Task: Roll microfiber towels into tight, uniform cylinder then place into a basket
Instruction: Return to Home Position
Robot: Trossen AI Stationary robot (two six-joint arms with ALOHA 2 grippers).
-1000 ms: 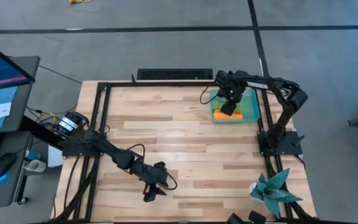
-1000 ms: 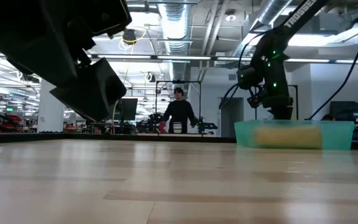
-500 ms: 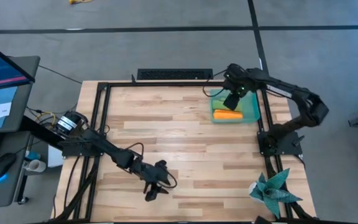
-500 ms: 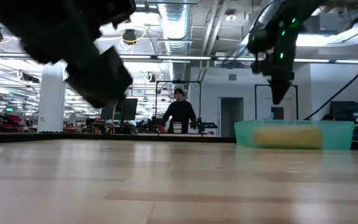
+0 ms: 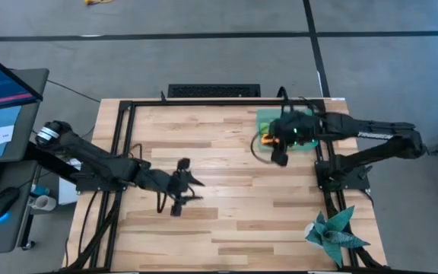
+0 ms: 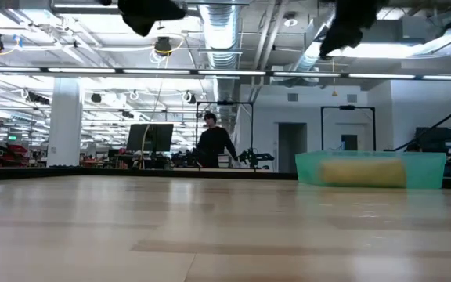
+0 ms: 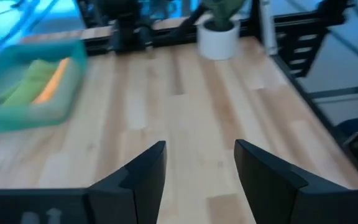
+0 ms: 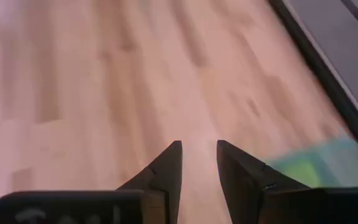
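Observation:
The translucent teal basket (image 5: 306, 131) stands at the table's far right. It holds a rolled orange towel (image 5: 268, 140) and a rolled lime green towel (image 7: 23, 87) side by side; both show in the left wrist view, in the basket (image 7: 17, 118). My right gripper (image 5: 280, 157) hangs in the air just near and left of the basket, open and empty, its fingers a little apart (image 8: 199, 152). My left gripper (image 5: 179, 189) is over the middle of the table, open and empty (image 7: 201, 155). In the low view the basket (image 6: 370, 170) rests on the tabletop and both grippers are high above it.
A dark teal spiky star-shaped thing (image 5: 337, 232) stands at the table's near right corner, in a white pot (image 7: 218, 38). A black frame (image 5: 128, 114) runs along the table's edges. The bare wood between the arms (image 5: 226, 175) is free. A person (image 6: 214, 145) stands far behind the table.
My right gripper has risen out of the basket and moved toward the near edge, leaving the orange roll lying in the basket. My left gripper has risen and moved from the near edge toward the middle of the table. The towels and the basket have stayed still.

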